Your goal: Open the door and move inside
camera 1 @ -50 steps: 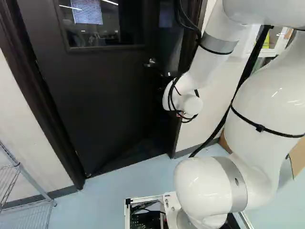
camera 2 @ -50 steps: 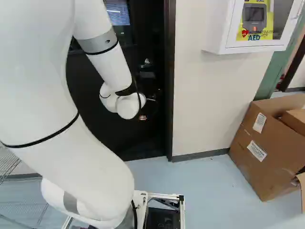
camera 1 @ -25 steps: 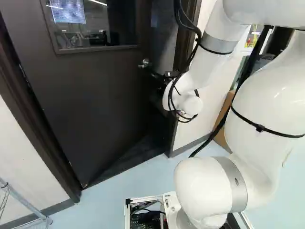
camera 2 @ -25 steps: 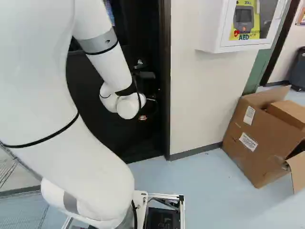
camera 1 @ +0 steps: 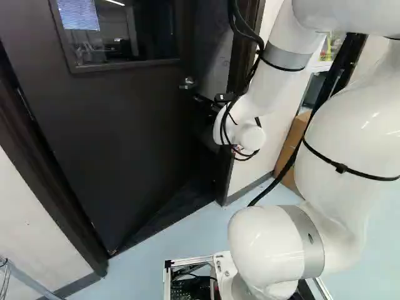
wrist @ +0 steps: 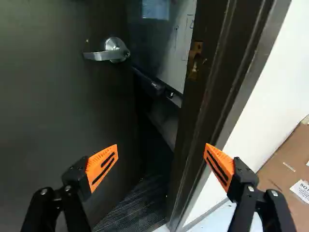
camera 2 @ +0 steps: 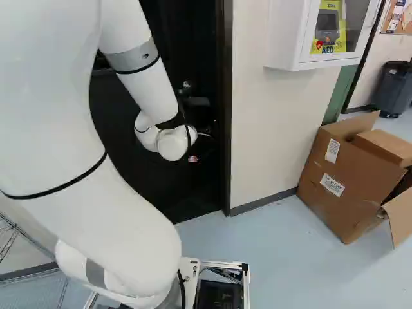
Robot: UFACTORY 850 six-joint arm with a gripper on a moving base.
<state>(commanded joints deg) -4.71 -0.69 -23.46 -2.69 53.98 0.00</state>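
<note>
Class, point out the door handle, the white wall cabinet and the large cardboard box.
Door handle [wrist: 98,56]: wrist view, on its lever.
White wall cabinet [camera 2: 283,37]: right base view, on its side wall.
Large cardboard box [camera 2: 354,197]: right base view, on its side.

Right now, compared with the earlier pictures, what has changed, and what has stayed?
My base has turned to the right, so the door and cardboard box show farther left. The arm kept its pose. The door is still ajar; whether it swung further, I cannot tell.
</note>
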